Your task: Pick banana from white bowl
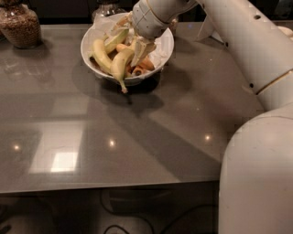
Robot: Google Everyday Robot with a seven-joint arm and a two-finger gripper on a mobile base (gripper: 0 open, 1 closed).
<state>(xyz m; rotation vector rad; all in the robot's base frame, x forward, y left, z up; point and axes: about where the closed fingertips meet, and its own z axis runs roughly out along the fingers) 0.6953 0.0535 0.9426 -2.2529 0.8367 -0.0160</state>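
Note:
The white bowl stands at the back of the grey table, lined with white paper. The banana, plump and yellow, lies at the bowl's front, its long stem hanging over the rim. A paler yellow banana lies to its left and a greenish one behind it. My gripper reaches down into the bowl from the upper right, open. One beige finger is just right of the banana's upper end. The other finger is at the bowl's far side.
Orange-brown food pieces lie in the bowl's right half. A glass jar of brown contents stands at the back left and another glass item stands behind the bowl. My white arm spans the right side. The table's front edge is near.

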